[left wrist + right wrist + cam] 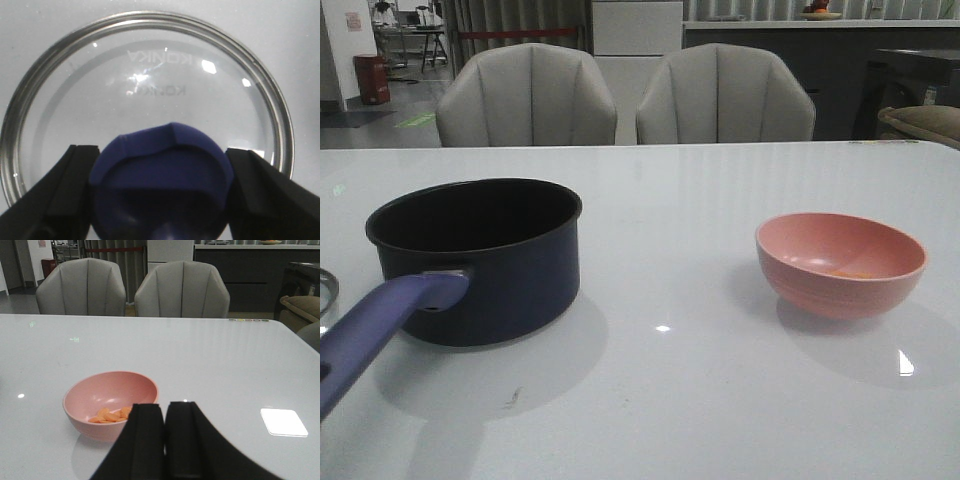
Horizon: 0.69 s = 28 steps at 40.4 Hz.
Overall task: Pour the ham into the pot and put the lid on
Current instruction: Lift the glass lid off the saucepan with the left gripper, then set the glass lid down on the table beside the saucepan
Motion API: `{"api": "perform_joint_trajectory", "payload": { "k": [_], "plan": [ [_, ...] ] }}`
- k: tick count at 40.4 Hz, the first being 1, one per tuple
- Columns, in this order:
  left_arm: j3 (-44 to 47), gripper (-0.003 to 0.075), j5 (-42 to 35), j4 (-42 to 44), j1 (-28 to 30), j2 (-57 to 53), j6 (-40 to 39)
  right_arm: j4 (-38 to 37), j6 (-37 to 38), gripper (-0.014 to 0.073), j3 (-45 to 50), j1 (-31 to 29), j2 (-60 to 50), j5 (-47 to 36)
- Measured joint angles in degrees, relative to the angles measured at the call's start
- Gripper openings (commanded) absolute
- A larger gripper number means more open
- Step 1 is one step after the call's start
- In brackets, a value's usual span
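The clear glass lid (150,75) lies flat on the white table, and its rim just shows at the front view's left edge (325,290). My left gripper (162,149) is shut on the lid's dark blue knob (165,165), one black finger pressed to each side. The navy pot (480,260) stands uncovered with its purple-blue handle (380,320) pointing toward me. Several orange ham slices (110,415) lie in the pink bowl (100,390), seen faintly in the front view as ham (855,272). My right gripper (165,405) is shut on nothing, just short of the bowl.
The pink bowl (840,285) sits on the table's right half, well apart from the pot. Two grey chairs (525,95) stand behind the far table edge. Neither arm shows in the front view.
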Motion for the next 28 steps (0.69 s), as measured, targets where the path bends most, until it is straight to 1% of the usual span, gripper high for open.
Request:
{"api": "perform_joint_trajectory", "payload": {
  "k": [7,9,24,28],
  "plan": [
    [0.0,0.0521,-0.35,0.0,0.0,0.11,0.0,0.0,0.0,0.0149,0.0,0.0,0.0,0.0],
    [0.0,0.0554,-0.43,0.0,0.0,0.11,0.0,0.0,0.0,0.0149,0.0,0.0,0.0,0.0],
    [0.0,0.0549,-0.43,0.21,0.0,-0.04,0.0,0.0,0.0,0.0149,0.0,0.0,0.0,0.0],
    [0.0,0.0549,-0.55,0.21,0.0,-2.31,0.11,0.0,0.0,0.0149,0.0,0.0,0.0,0.0]
  ]
}}
